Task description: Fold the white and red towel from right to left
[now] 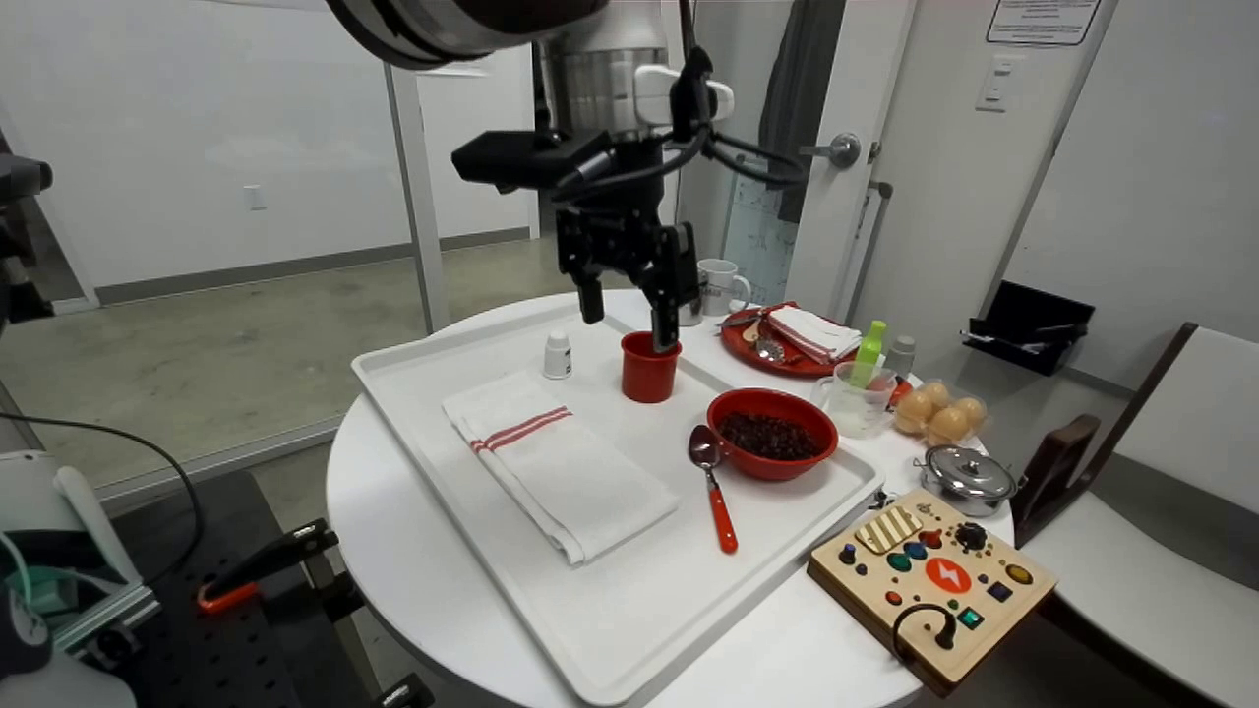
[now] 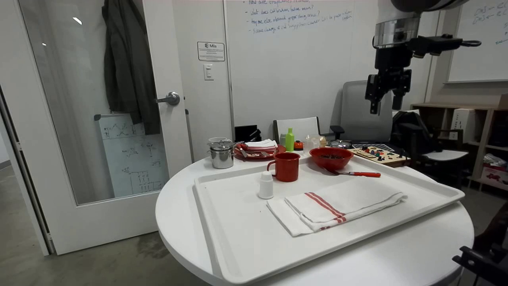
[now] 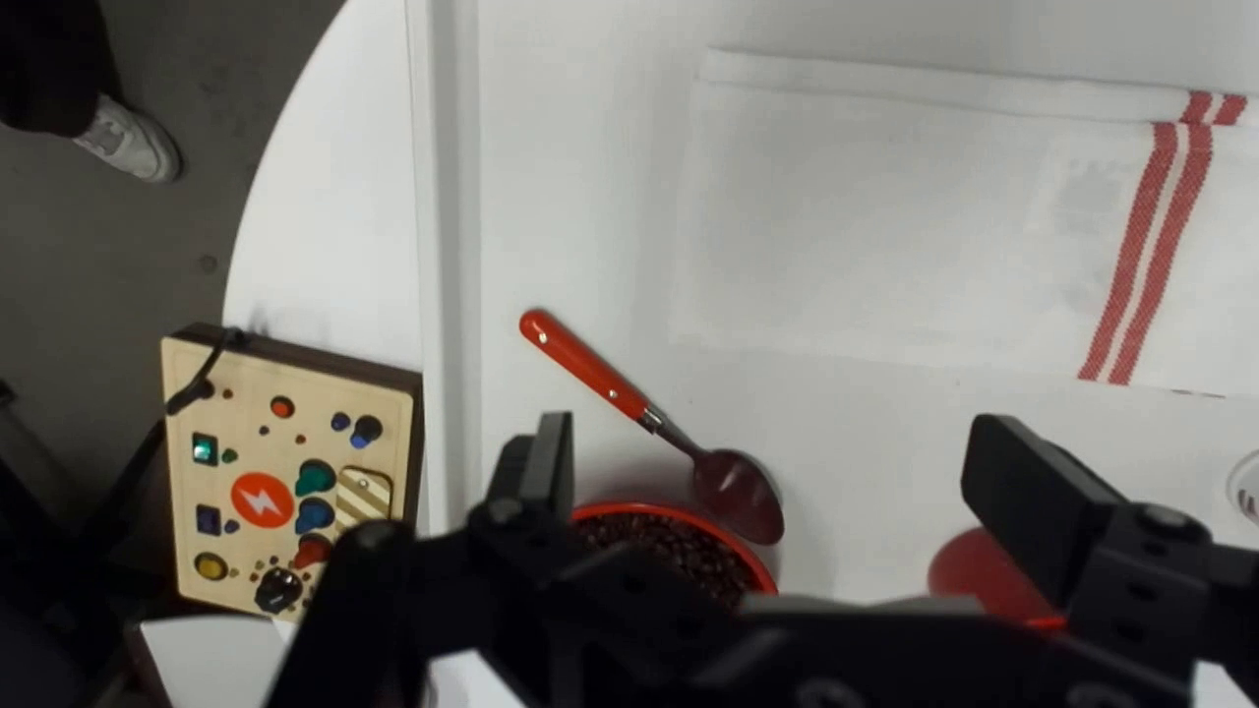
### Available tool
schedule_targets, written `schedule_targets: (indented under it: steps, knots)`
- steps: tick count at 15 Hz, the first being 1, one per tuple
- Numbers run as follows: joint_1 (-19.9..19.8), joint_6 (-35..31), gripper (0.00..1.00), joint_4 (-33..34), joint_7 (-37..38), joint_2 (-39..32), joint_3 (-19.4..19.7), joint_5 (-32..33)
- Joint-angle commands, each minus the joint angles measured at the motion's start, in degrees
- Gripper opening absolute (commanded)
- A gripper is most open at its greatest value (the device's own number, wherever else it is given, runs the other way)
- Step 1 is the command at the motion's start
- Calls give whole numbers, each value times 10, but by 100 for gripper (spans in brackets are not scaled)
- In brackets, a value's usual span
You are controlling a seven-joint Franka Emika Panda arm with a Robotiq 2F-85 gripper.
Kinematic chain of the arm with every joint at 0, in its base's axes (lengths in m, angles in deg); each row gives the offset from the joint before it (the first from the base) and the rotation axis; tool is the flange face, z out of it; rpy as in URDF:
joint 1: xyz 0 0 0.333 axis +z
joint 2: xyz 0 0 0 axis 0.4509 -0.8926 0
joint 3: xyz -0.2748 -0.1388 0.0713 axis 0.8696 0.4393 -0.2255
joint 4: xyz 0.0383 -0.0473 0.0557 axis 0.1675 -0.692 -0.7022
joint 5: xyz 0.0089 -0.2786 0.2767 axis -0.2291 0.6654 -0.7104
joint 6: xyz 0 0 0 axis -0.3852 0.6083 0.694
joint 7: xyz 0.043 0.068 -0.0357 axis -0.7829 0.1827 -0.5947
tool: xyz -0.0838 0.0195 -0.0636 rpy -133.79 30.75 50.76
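Observation:
The white and red towel (image 1: 590, 487) lies flat on the large white tray (image 1: 629, 678). It also shows in an exterior view (image 2: 357, 198) and in the wrist view (image 3: 905, 226), where its right end is cut off. It is layered, with an upper layer lying over a lower one that sticks out at one end. Two narrow red stripes cross it near that end. My gripper (image 1: 628, 323) is open and empty, well above the tray. It shows in an exterior view (image 2: 385, 106) and in the wrist view (image 3: 772, 467), apart from the towel.
A red mug (image 1: 648, 372), a white shaker (image 1: 558, 356), a red bowl of dark beans (image 1: 772, 472) and a red-handled spoon (image 1: 721, 506) stand or lie on the tray beside the towel. A red plate (image 1: 733, 344) with another folded cloth and a wooden button board (image 1: 925, 590) are outside the tray.

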State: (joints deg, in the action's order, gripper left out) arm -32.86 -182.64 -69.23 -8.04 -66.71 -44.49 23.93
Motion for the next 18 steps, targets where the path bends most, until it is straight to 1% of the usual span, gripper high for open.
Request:
schedule_targets:
  steps: [1, 5, 9, 12, 16, 17, 18]
  knots:
    - [0, 3, 100, 6, -10, -43, 17, -8]
    - [0, 9, 100, 8, -14, -94, 28, -12]
    - [4, 5, 100, 13, -13, -128, 29, -5]
    - [12, -16, 100, 16, 20, -133, 27, 40]
    - [21, -66, 100, 18, 86, -146, 29, 148]
    - [21, -67, 100, 22, 99, -156, 30, 162]
    - [21, -54, 100, 27, 75, -163, 28, 128]
